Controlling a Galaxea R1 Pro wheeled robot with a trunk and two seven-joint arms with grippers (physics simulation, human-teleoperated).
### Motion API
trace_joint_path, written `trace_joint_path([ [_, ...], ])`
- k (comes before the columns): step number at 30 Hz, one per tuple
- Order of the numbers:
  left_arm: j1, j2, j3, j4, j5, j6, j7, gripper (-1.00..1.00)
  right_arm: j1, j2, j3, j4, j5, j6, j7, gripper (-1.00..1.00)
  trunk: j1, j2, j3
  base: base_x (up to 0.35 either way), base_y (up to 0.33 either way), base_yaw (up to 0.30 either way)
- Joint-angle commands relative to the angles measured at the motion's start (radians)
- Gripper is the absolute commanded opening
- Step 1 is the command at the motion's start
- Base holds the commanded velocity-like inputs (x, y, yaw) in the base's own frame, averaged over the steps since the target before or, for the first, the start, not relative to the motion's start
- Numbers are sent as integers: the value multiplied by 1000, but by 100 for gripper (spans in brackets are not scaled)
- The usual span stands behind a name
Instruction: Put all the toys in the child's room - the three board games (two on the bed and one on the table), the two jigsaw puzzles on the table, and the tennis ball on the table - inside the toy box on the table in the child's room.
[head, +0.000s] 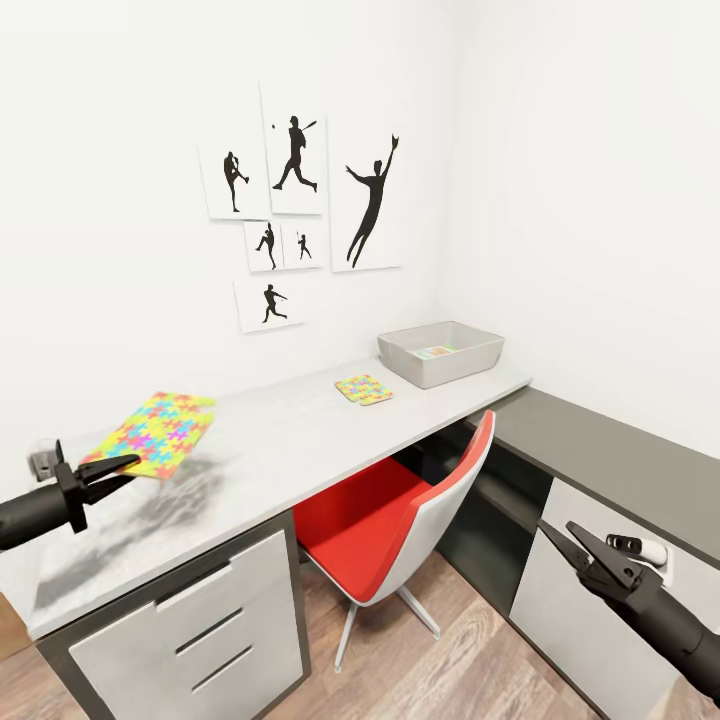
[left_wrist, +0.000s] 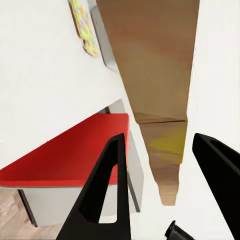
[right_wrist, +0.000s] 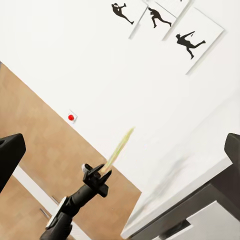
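Gripping 1 jigsaw puzzle (head: 155, 432) by its near edge, the left gripper (head: 118, 467) holds the thin board lifted and tilted above the table (head: 280, 440), a soft shadow lying on the pale top beneath it. From the right wrist camera the same board shows edge-on, pinched between the closed fingers. Further along the desk, the 2nd jigsaw puzzle (head: 363, 389) lies flat, just beside the toy box (head: 441, 353), which sits near the far end against the wall. Something flat and colourful already rests on the bin's floor, likely 1 toy delivered; I cannot tell which. I would judge the task early to midway: 1 puzzle in hand, 1 waiting, and no ball or game boxes to be seen on this stretch of desk.

Between puzzle and bin the desktop is bare but for the 2nd puzzle, so the carry has open room. A red chair (head: 400, 520) is tucked under the front edge, below the path. The bin's rolled rim is the edge to clear before letting go. Off to the right, the right gripper (head: 578, 550) hangs low and spread wide, empty, near the dark corner section and well apart from everything.
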Motion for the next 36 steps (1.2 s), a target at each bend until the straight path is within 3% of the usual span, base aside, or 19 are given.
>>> trace_joint_path([
  [1,2,22,-5,16,24,4,1,-100,-1,-1,0,0,-4,5,1,100,0,-1,-1,0,0,0],
  [2,7,39,-9,30,38,4,1,-100,-1,-1,-1,0,-3,5,1,100,0,-1,-1,0,0,0],
  [6,36,66,-14,71,56,4,-2,-100,-1,-1,-2,0,-3,3,4,100,0,-1,-1,0,0,0],
  [19,74,100,-10,30,61,4,-5,-100,-1,4,-3,-2,-3,-10,7,100,0,-1,-1,0,0,0],
  [24,76,103,-5,37,64,4,-6,-100,-1,4,-2,0,-3,-11,6,100,0,-1,-1,0,0,0],
  [36,76,107,-2,60,65,4,-6,-100,-1,4,-2,-2,-3,-12,5,100,-46,83,37,0,0,0],
])
